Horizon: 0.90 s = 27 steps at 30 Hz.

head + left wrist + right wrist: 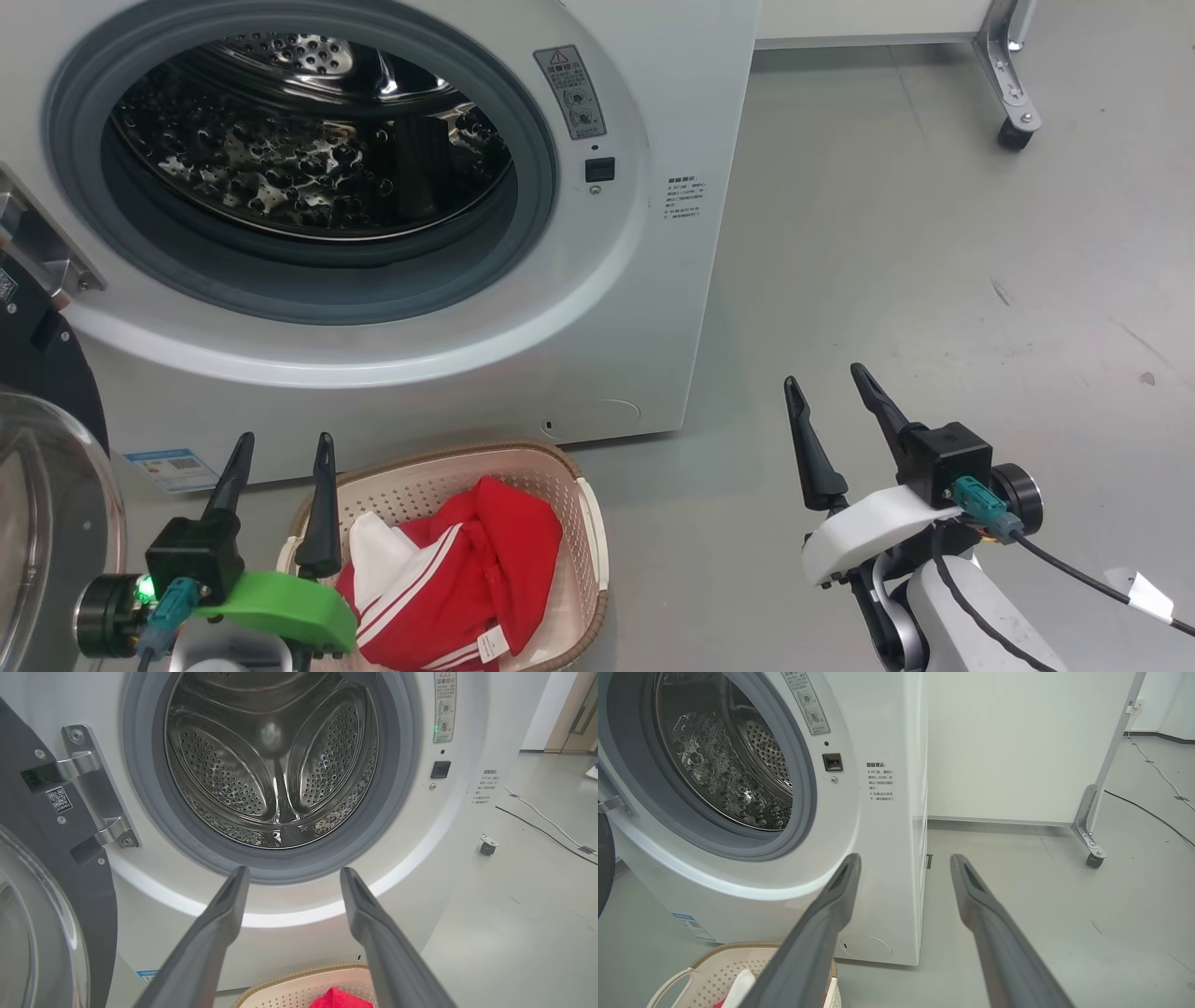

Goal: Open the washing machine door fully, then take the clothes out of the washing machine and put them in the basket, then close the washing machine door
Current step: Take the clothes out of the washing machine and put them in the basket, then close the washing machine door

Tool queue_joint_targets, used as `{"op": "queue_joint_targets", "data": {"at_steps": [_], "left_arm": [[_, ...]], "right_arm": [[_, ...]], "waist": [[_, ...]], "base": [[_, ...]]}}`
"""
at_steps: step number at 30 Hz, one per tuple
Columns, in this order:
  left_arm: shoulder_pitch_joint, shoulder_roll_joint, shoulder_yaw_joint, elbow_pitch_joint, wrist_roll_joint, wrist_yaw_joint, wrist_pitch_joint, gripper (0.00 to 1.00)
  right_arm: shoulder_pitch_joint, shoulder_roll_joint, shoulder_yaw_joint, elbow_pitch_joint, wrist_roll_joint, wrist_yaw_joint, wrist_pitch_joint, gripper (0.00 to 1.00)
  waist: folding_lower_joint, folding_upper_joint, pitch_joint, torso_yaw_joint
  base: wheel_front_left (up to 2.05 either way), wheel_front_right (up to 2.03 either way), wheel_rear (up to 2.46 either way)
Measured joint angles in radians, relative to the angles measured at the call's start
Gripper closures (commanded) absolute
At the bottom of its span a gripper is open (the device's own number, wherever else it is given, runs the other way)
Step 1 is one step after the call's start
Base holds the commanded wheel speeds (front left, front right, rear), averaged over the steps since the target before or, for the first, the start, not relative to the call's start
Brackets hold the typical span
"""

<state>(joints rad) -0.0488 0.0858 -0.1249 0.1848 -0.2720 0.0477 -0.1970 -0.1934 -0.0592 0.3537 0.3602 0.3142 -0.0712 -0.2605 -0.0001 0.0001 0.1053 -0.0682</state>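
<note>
Lying bunched in one cream perforated plastic basket (439, 485) with a brown woven-look rim, the soft red, white-striped clothes (467, 569) sit before one large white front-loading washing machine (653, 280) in the head view; possibly two garments, as the folds blur the count. The left gripper (286, 439) and right gripper (824, 373) both stand spread, holding nothing. The left wrist view shows a bare steel drum (271, 765) and one round, black-ringed glass washing machine door (46, 868) swung open. The right wrist view shows one white basket handle (668, 984).
</note>
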Motion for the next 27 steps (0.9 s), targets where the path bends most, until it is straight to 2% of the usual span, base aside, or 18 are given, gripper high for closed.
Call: {"op": "queue_joint_targets", "data": {"at_steps": [27], "left_arm": [[0.039,0.021,-0.008,-0.097,0.020,0.015,0.047,0.00]], "right_arm": [[0.003,0.002,-0.004,-0.004,-0.009,0.009,0.000,0.00]], "waist": [[0.0000,0.0000,0.006,0.003]], "base": [[-0.05,0.09,-0.05]]}}
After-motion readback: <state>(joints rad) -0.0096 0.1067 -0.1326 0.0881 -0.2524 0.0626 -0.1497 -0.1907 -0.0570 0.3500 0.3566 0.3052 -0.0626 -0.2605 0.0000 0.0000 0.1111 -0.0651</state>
